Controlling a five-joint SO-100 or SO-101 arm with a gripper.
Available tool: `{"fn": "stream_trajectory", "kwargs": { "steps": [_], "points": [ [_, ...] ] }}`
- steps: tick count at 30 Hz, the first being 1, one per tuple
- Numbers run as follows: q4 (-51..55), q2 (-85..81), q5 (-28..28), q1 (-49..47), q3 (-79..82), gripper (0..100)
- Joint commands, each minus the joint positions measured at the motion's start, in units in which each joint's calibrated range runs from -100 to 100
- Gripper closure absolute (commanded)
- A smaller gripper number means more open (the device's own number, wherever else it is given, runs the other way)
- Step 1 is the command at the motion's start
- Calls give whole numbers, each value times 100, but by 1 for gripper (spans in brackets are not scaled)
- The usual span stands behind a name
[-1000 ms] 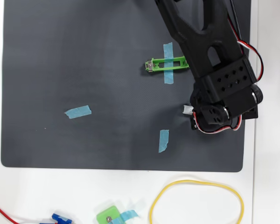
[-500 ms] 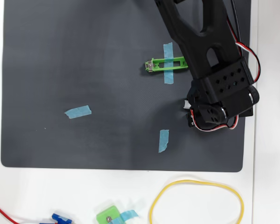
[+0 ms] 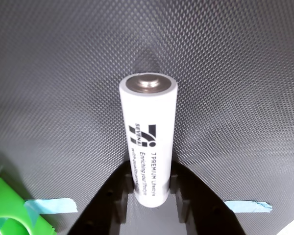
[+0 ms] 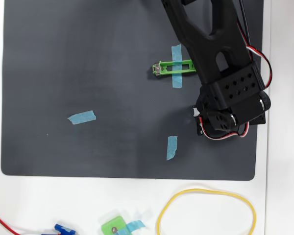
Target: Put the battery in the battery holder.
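Claw clamped on the battery, held above the dark mat.

In the wrist view the gripper (image 3: 152, 188) has both black fingers (image 3: 118, 193) pressed against the sides of the battery (image 3: 148, 132), whose metal cap end points toward the camera. Overhead, the arm (image 4: 220, 54) reaches in from the top edge, folded over the mat (image 4: 88, 73) and hiding the claw. The battery holder (image 4: 169, 67), taped down with a blue strip (image 4: 177, 66), sits partly under the arm; its visible part holds nothing.

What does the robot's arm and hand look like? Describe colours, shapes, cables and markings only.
The arm is matte black plastic with rounded, hollowed links and a block dotted with small holes. Red, white and black cables loop along its side. In the wrist view, the hand shows two black angular fingers. No markings are visible.
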Motion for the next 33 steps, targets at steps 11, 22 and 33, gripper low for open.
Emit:
{"fn": "stream_trajectory", "kwargs": {
  "steps": [11,22,33],
  "points": [
    [-4,-1001,13,155,406,100],
    [-450,-2348,191,155,2547,100],
    [-459,-3602,545,166,3384,100]
  ]
}}
